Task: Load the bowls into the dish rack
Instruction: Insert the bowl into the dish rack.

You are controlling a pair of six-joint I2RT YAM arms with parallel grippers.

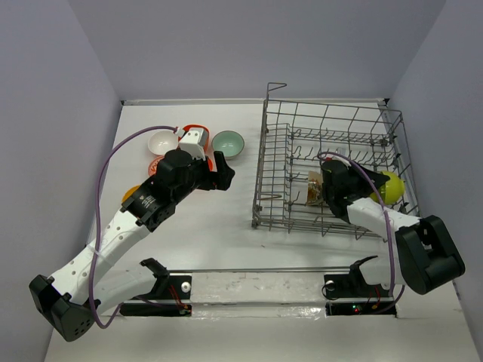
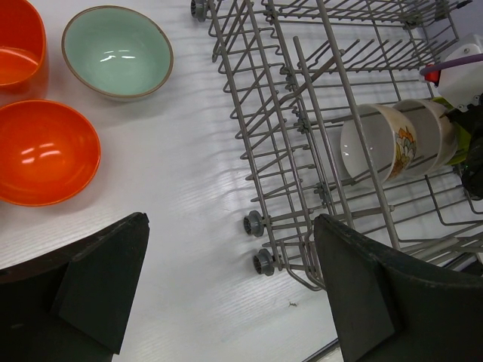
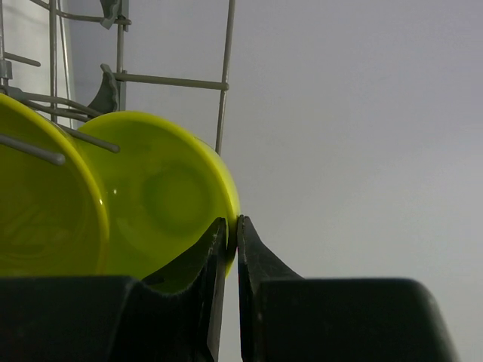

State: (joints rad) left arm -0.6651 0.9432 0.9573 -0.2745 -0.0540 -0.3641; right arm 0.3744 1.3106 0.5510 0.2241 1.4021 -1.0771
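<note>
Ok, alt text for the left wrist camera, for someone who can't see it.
The open left hand hangs over a white table. At right, a grey wire dish rack holds a patterned bowl and a white bowl on edge; at left sit a teal bowl and orange bowls.

A white table [image 1: 226, 234] fills the middle of the overhead view, and pale lavender-grey walls box it in: back wall [image 1: 249, 45] across the top, left wall [image 1: 45, 151], right wall [image 1: 453, 98]. A glossy strip [image 1: 256, 290] runs along the bottom edge. Low in the left wrist view, a tiny dark speck [image 2: 292, 304] sits on the tabletop.
</note>
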